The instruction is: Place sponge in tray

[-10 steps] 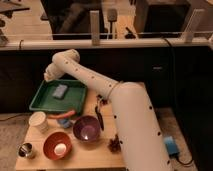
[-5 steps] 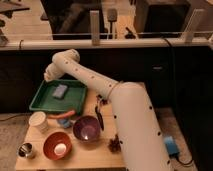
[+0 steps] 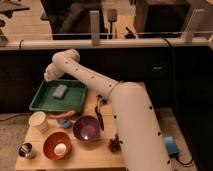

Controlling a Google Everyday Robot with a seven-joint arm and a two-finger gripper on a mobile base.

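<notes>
The sponge (image 3: 59, 91), a flat grey-blue block, was seen lying inside the tray (image 3: 42, 104), on the tray's floor and slightly toward its rear, about midway between left and right. The green tray was set at the back left of the wooden tabletop (image 3: 95, 152), with its raised rim visible all round. The robot's white arm (image 3: 125, 110) was stretched from the lower right up and over to the left, with its far end held above the tray's rear edge. The hand (image 3: 49, 75) was placed there, just above and behind the tray and apart from the sponge; whether it was spread or closed could not be told, as it was largely hidden behind the arm's last link.

In front of the tray, a white cup (image 3: 39, 121) was stood near the left edge, and an orange carrot-like item (image 3: 62, 115) was laid just beside it. A purple bowl (image 3: 86, 128) was set near the middle of the tabletop, and a red bowl (image 3: 57, 145) with a pale object inside it was set to its left and nearer the front. A small metal cup (image 3: 26, 150) was stood at the front left corner. A dark utensil (image 3: 98, 116) was laid to the right of the purple bowl, close to the arm.
</notes>
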